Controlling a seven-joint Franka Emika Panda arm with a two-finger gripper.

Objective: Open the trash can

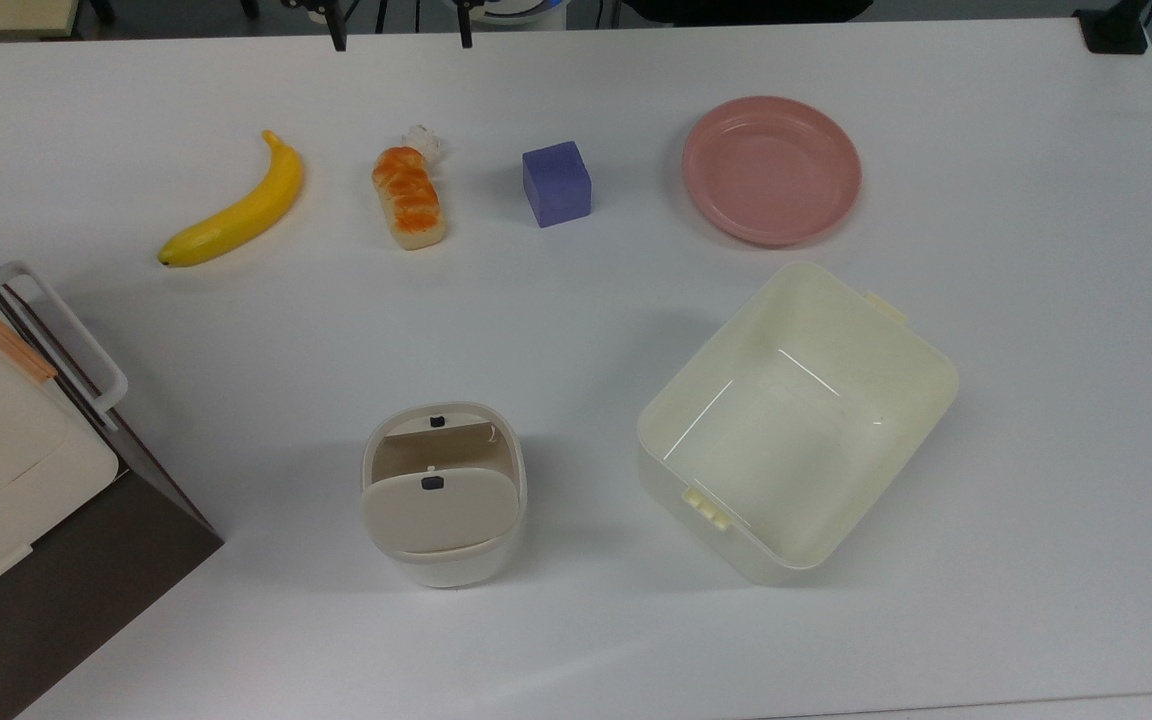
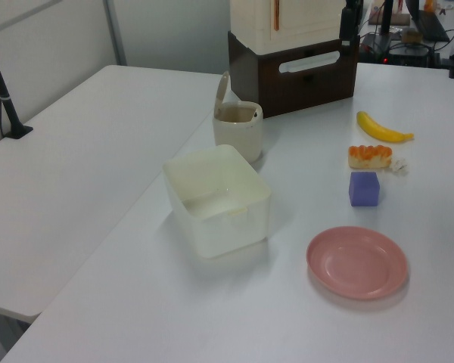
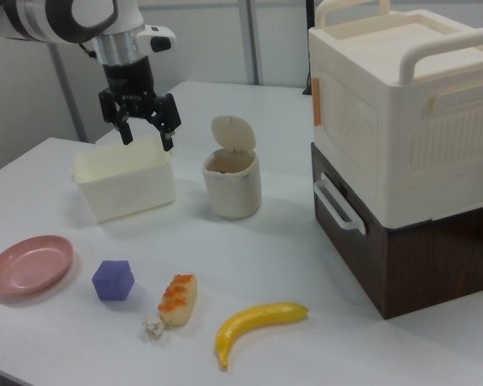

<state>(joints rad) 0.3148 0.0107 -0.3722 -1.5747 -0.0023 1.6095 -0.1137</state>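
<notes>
Trash can (image 1: 443, 495) with its beige lid (image 3: 231, 134) raised; gripper (image 3: 146, 132) in the air, fingers spread and grasping nothing.
The trash can stands on the white worktop (image 1: 576, 620) towards the top view's bottom edge, between the cream tub (image 1: 796, 420) and the big white appliance (image 3: 398, 112); the gripper hangs above the top view's top edge, beyond the banana (image 1: 233, 205).

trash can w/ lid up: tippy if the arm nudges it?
Probably somewhat. The trash can looks like small, light plastic, taller than wide, and its lid stands upright over one edge, so a high push might tip it. A low push would likelier slide it.
</notes>
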